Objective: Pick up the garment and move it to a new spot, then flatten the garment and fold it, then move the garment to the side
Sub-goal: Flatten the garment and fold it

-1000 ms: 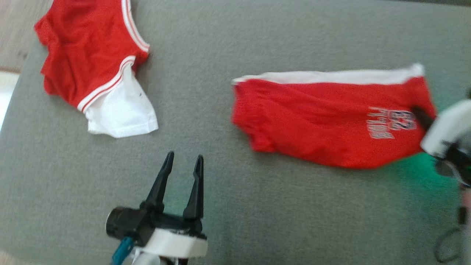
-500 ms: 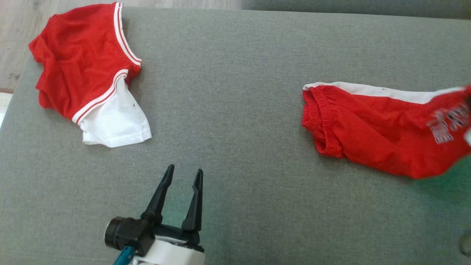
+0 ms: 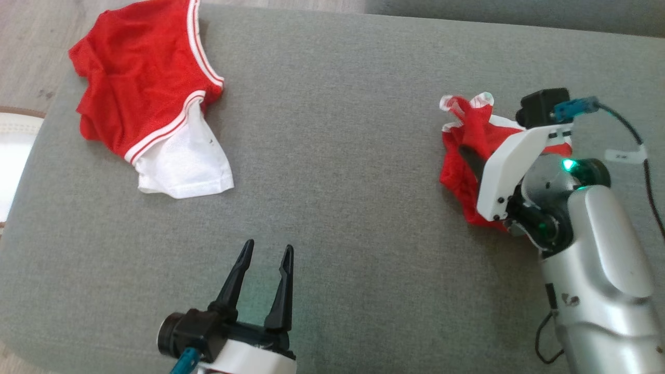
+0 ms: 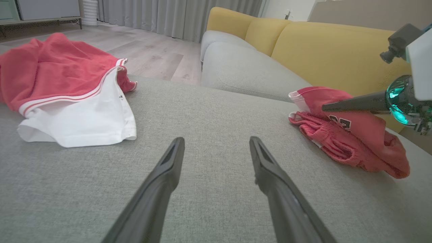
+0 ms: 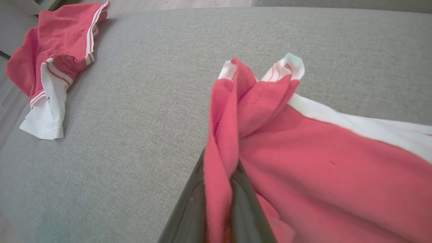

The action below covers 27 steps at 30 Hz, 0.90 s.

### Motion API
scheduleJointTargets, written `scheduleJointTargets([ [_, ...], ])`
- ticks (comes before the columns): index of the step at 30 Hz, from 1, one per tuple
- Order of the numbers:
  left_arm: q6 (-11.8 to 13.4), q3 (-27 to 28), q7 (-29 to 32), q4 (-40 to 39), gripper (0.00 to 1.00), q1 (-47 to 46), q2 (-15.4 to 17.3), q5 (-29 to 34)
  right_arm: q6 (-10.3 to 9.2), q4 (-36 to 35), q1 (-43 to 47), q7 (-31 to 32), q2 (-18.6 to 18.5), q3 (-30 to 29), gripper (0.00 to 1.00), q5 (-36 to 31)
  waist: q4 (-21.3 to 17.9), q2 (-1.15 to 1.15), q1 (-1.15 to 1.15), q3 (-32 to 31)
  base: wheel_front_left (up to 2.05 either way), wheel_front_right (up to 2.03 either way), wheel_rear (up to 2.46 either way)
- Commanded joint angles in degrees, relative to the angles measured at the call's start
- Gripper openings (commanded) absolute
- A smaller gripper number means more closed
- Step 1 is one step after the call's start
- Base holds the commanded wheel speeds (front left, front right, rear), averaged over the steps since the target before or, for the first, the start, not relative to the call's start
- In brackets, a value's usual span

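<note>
Red shorts (image 3: 454,176) lie bunched at 3 o'clock on the grey sofa cushion (image 3: 337,156), one fold lifted and pinched between the closed fingers of the right gripper (image 3: 466,153). At 6 o'clock the left gripper (image 3: 268,245) hovers over the cushion, fingers spread and empty. A red-and-white mesh garment (image 3: 140,88) lies at 10 o'clock.

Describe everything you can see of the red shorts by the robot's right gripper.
The shorts are red, of a thin mesh-like cloth, with a white side stripe, a gathered elastic waistband and a printed number. They lie bunched on the grey cushion, toward its right side. One fold rises, pinched by the right gripper; the rest lies on the cushion.
</note>
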Motion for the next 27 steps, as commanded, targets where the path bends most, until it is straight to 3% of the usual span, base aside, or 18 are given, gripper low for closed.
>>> scheduleJointTargets([
  [1, 0.41, 1.30, -0.54, -1.42, 1.00, -1.70, -0.30, -0.49, -0.04, -1.43, -1.49, -1.18, 0.90, 1.54, 0.21, -0.30, 0.26, 0.00, 0.00, -0.14, 0.00, 0.00, 0.00],
  [4, 0.76, 1.40, -0.54, -1.45, 1.00, -1.38, -0.30, -0.77, -0.04, -0.53, -1.16, -2.02, 0.57, 3.31, 0.58, 0.02, 0.12, 0.00, 0.00, -0.27, 0.00, 0.00, 0.00],
  [5, 0.88, 1.49, -0.54, -1.46, 1.00, -1.25, -0.30, -0.84, -0.04, -0.48, -0.95, -2.19, 0.30, 4.29, 1.00, 0.23, -0.08, 0.00, 0.00, -0.34, 0.00, 0.00, 0.00],
  [11, 1.27, 2.47, -0.55, -1.26, 1.00, -0.99, -0.31, -1.17, -0.04, -2.85, 2.00, -2.27, -0.82, 10.96, 1.00, 5.41, -2.15, 0.00, 0.00, -1.02, 0.00, 0.00, 0.00],
  [17, 1.23, 4.51, -0.55, -0.77, 1.00, -0.40, -0.31, -0.87, -0.04, -9.54, 6.58, -8.27, -1.57, 13.77, 1.00, 9.22, -4.65, 0.00, 0.00, -3.32, 0.00, 0.00, 0.00],
  [21, 1.22, 5.60, -0.55, -0.90, 1.00, 0.26, -0.31, -0.67, -0.04, -13.17, 9.17, -12.87, -3.72, 12.73, 1.00, 7.91, -5.75, 0.00, 0.00, -4.61, 0.00, 0.00, 0.00],
  [27, 0.90, 7.67, -0.55, -1.27, 1.00, 2.45, -0.31, 0.08, -0.04, -17.19, 15.08, -26.18, -9.53, 8.88, 1.00, -1.12, -7.59, 0.00, 0.00, -7.33, 0.00, 0.00, 0.00],
])
